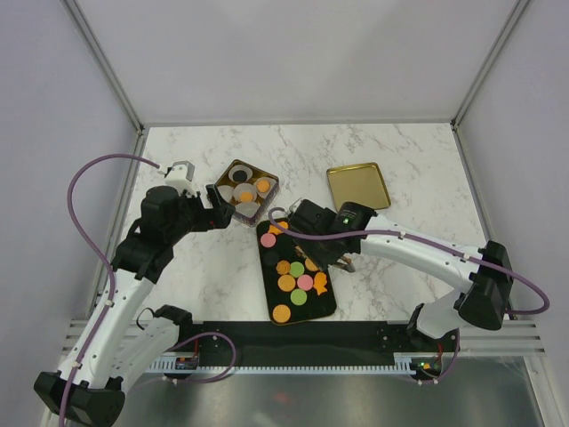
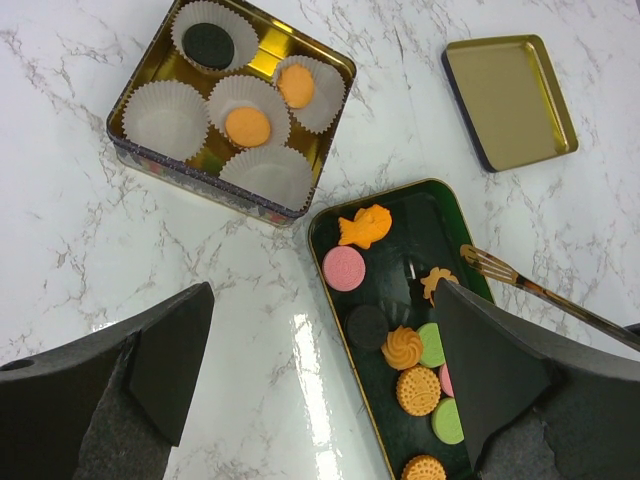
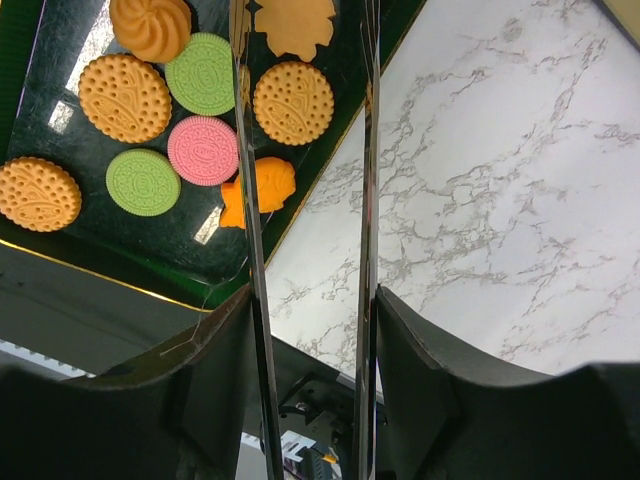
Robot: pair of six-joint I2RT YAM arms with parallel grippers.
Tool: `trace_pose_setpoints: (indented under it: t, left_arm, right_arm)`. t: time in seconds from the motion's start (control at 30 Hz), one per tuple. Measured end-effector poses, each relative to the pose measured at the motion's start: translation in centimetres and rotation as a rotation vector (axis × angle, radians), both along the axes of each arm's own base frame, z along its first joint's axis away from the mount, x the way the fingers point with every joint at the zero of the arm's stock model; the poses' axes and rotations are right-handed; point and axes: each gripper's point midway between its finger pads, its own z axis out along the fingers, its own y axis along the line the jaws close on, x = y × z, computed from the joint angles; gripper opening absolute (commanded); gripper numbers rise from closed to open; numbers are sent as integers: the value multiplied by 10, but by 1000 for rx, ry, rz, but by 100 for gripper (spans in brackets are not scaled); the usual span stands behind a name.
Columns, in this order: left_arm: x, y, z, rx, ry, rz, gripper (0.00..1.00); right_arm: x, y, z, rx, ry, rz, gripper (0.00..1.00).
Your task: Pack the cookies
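Orange, pink, green cookies (image 3: 203, 150) lie flat on dark tray (image 3: 150, 245).

Desk (image 1: 400, 151), far side: bare marble behind the tin (image 2: 190, 178) and lid (image 1: 357, 185); free passage.
Tin–lid gap: open strip of desk.
Tin: raised walls, paper cups (image 2: 165, 118) crowd its floor; entry from above only.
Tray (image 2: 420, 225): cookies (image 2: 343, 268) packed at the middle and near end.
Tray, right edge: blocked by the right tool (image 3: 312, 300) gripping tongs (image 3: 367, 150).
Tray, left side: bare desk; the left tool (image 2: 322, 290) hangs above, spread wide.
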Motion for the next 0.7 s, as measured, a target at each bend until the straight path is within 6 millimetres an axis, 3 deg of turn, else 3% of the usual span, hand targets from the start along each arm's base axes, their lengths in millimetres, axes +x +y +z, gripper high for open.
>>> trace_pose_setpoints:
  t: [0.7]
  left_arm:
    - [0, 0, -1, 0, 1, 0, 100]
  right_arm:
    - [10, 2, -15, 44, 23, -25, 57]
